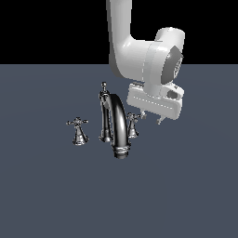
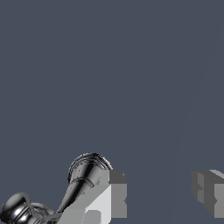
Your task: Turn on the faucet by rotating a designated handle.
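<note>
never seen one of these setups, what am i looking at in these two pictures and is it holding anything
These are simulator renders. The white machine is a robot arm ending in a two-fingered gripper. One picture is taken from a camera off the arm; the other from a camera on its wrist, looking past the fingers. On the grey surface stands a chrome faucet with an arched spout and two cross handles: one on the exterior view's left, one beside the gripper. The fingers are spread apart and hold nothing.
</note>
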